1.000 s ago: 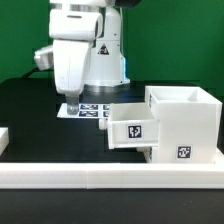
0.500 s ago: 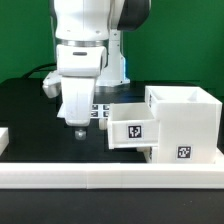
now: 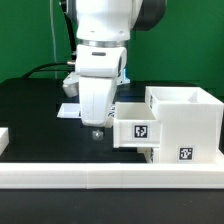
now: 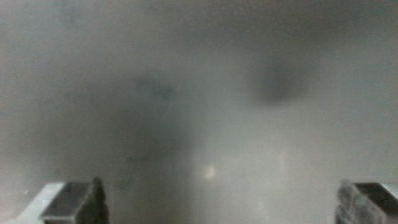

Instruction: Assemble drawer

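The tall white drawer housing (image 3: 186,118) stands at the exterior view's right, its top open and a tag on its front. One white tray (image 3: 135,129) with a tag on its face sticks out of the housing toward the exterior view's left, partly pushed in. My gripper (image 3: 96,131) hangs low over the black table, just beside the tray's outer end. In the wrist view, which is a grey blur, the gripper (image 4: 222,205) shows only its fingertips (image 4: 71,203) at the far edges, wide apart with nothing between them. A second tray is not clearly in view.
A long low white border rail (image 3: 100,181) runs along the front of the table. A small white piece (image 3: 4,139) shows at the exterior view's left edge. The marker board (image 3: 67,113) lies behind the arm, mostly hidden by it.
The arm has moved steadily toward the exterior view's right and forward, from over the marker board to right beside the tray. The tray has moved a little further into the housing, and the housing has shifted slightly.
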Controlling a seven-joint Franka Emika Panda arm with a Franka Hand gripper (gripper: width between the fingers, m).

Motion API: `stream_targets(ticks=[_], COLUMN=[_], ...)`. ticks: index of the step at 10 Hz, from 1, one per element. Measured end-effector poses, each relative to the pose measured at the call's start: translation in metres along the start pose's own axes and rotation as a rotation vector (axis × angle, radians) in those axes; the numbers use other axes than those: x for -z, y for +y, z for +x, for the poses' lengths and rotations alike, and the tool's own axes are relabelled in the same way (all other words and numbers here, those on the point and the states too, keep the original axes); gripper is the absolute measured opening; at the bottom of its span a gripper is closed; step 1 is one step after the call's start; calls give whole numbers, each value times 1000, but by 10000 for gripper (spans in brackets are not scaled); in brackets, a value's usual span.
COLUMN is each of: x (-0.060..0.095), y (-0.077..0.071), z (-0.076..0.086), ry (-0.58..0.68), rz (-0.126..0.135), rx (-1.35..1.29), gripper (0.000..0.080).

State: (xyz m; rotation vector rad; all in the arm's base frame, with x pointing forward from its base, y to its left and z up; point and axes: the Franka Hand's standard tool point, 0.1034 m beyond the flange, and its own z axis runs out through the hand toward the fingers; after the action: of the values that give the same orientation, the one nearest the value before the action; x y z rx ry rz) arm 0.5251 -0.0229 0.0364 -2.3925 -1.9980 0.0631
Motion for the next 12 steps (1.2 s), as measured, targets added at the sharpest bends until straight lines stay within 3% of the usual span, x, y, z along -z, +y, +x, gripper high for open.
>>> stream_targets(ticks=[5,10,12], x=[10,9,7], y=[8,7,5], z=[22,19,26], ry=[-10,-10,-8], rz=[-8,-5,-2], rx=[-27,-27,3], gripper=[648,648,648])
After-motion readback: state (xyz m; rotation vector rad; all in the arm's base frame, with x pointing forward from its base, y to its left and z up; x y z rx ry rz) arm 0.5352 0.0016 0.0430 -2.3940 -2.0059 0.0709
